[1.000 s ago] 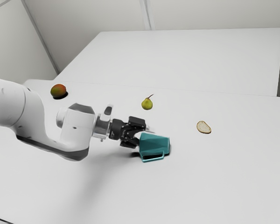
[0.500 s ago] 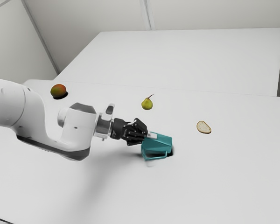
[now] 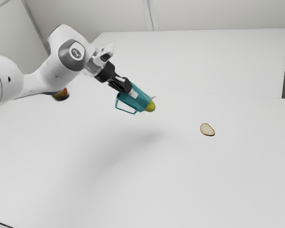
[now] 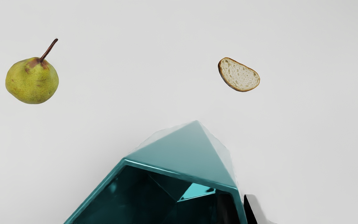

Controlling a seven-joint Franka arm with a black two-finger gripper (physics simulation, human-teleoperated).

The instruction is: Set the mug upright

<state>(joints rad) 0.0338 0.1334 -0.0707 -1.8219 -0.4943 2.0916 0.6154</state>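
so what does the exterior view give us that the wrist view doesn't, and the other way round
From the exterior view: the arm, a reddish fruit partly hidden by it, and the handle of the mug.

From the wrist view: the mug's dark inside, with one finger of the hand in it and the other outside the wall, and the pear uncovered by the mug.

Shared by both: the mug, the pear, the bread slice, the white table and part of the hand.

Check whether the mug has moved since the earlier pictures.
Yes: the mug has moved up and toward the exterior view's left, away from the bread slice.
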